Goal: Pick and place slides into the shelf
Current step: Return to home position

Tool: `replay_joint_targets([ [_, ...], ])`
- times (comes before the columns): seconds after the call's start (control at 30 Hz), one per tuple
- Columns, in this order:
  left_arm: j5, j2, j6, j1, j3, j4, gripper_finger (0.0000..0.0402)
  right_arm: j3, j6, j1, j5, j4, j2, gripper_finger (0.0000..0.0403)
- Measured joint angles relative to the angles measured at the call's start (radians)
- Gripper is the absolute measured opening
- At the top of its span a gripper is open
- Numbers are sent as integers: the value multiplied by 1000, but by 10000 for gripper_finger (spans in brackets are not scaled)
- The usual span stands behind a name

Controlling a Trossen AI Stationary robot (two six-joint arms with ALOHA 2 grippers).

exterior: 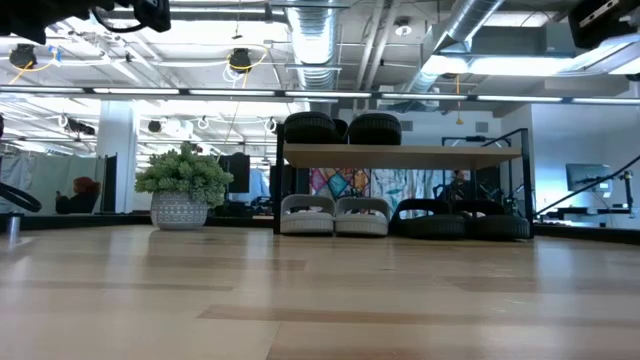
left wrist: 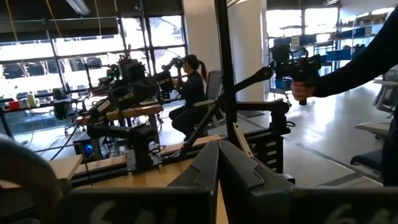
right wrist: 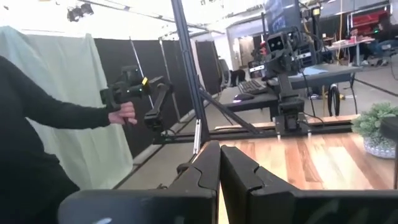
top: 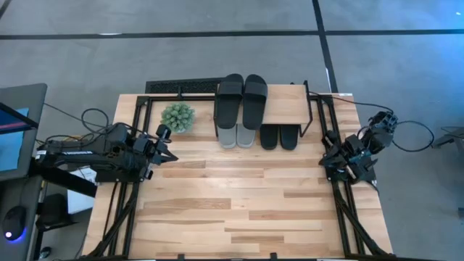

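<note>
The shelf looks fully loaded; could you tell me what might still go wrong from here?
The black pair on top seems to overhang the shelf board front and back, so a bump could tip it off. The plant stands close to the left gripper; a careless swing might knock it.

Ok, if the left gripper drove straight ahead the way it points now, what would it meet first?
Nothing on the table: the left gripper points across bare wood, clear of the shelf. First in line looks like the black frame post at the far edge, though depth is unclear.
</note>
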Motion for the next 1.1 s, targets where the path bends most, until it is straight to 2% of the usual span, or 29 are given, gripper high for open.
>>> replay_joint_targets([
  [0.3, 4, 8, 0, 0, 0, 1, 0, -122, 79, -85, -86, 107, 1, 0],
  [0.8, -3, 20, 0, 0, 0, 0, 0, -103, 78, -423, -393, 106, 0, 0],
  [0.97, -4, 20, 0, 0, 0, -1, 0, -104, 51, -517, -464, 98, 0, 0],
  [1.1, -3, 20, 21, 0, 0, -2, 0, -104, 8, -547, -474, 96, 0, 0],
])
